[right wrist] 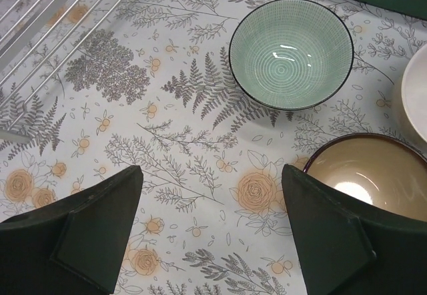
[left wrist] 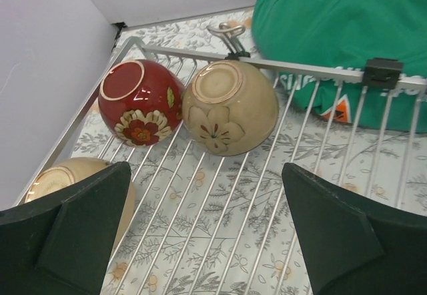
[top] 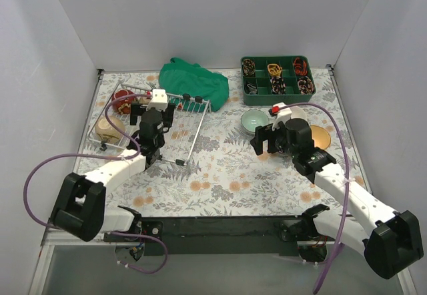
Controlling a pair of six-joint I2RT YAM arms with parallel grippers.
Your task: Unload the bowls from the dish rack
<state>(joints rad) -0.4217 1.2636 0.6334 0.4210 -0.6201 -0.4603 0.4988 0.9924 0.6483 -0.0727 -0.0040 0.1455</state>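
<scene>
The silver wire dish rack (top: 195,125) lies at the left. It holds a red floral bowl (top: 123,98) and a beige bowl (top: 109,128). In the left wrist view the red bowl (left wrist: 140,101) and a beige flower bowl (left wrist: 230,108) rest upturned at the rack's (left wrist: 300,67) far end, with another beige bowl (left wrist: 67,175) at the left finger. My left gripper (top: 153,113) (left wrist: 205,175) is open and empty above the rack wires. My right gripper (top: 267,136) (right wrist: 211,175) is open and empty above the mat. Near it stand a pale green bowl (top: 255,120) (right wrist: 291,53), a dark-rimmed beige bowl (right wrist: 367,175), a white bowl (top: 298,112) and a tan bowl (top: 320,136).
A green compartment tray (top: 278,93) of small items stands at the back right. A green cloth (top: 193,81) (left wrist: 347,41) lies behind the rack. White walls close in the left, back and right sides. The rack's corner (right wrist: 40,15) shows in the right wrist view.
</scene>
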